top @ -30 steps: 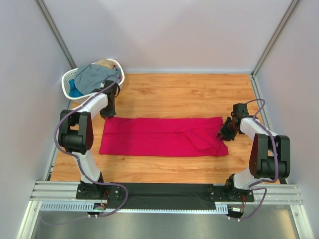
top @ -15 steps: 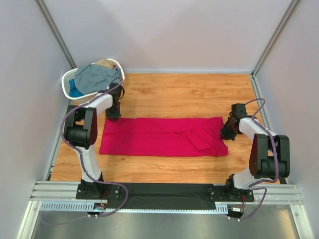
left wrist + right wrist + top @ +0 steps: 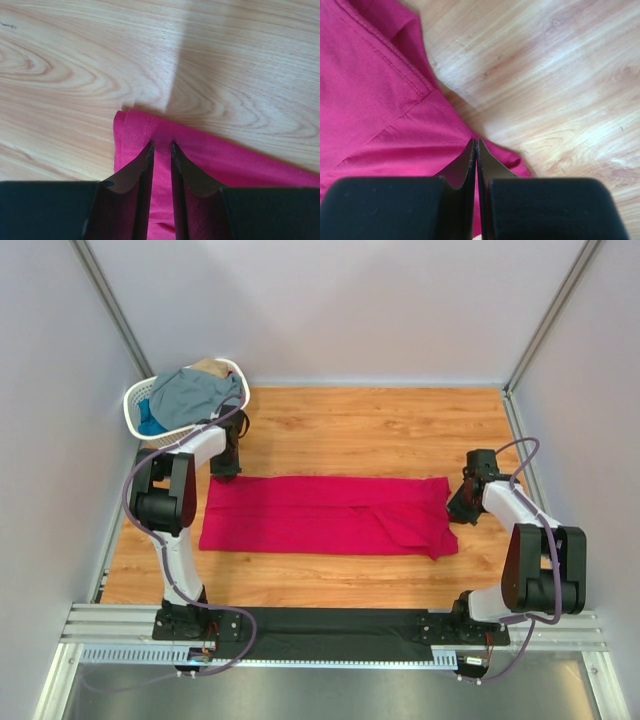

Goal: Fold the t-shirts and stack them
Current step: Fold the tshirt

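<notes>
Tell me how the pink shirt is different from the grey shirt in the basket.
The pink shirt lies spread out long on the table; the grey shirt is bunched up in the basket. The pink shirt lies alone; the grey shirt shares its basket with other clothes. Both are soft cloth.
</notes>
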Controlling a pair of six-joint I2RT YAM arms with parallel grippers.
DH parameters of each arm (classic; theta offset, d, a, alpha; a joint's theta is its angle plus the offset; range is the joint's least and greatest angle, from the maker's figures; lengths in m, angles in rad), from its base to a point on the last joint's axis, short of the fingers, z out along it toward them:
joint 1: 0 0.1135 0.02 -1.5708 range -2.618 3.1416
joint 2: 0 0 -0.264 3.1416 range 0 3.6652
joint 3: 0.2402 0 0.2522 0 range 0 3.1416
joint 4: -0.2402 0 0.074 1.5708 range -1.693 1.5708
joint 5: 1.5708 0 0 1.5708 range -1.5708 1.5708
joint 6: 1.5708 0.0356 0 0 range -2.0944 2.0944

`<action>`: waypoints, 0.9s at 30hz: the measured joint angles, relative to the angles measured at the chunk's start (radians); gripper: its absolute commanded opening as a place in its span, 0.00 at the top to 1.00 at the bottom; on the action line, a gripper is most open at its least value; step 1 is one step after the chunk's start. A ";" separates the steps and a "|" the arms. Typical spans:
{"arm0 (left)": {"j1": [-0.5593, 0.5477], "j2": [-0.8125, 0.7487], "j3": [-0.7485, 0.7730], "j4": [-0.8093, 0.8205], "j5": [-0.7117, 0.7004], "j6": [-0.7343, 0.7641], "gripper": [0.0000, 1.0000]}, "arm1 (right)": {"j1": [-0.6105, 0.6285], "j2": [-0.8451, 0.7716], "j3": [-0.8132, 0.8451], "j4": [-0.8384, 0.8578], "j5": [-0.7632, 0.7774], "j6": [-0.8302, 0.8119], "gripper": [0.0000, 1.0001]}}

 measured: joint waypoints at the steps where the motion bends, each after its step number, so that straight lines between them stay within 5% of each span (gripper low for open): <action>1: 0.000 0.001 0.001 -0.002 -0.001 -0.002 0.73 | 0.000 0.000 -0.005 -0.002 0.006 0.003 1.00; 9: 0.001 0.014 0.024 -0.027 -0.013 -0.005 0.73 | 0.001 0.000 -0.026 -0.016 0.055 0.009 1.00; 15: 0.011 0.013 0.058 -0.062 0.012 0.000 0.66 | 0.003 -0.005 0.011 -0.049 0.034 -0.048 0.77; 21: 0.010 -0.081 0.095 -0.102 0.086 0.015 0.60 | 0.032 -0.109 0.127 -0.140 0.027 -0.104 0.76; 27: 0.001 -0.322 0.016 -0.074 0.220 0.021 0.60 | 0.277 -0.195 0.148 -0.167 0.006 -0.134 0.77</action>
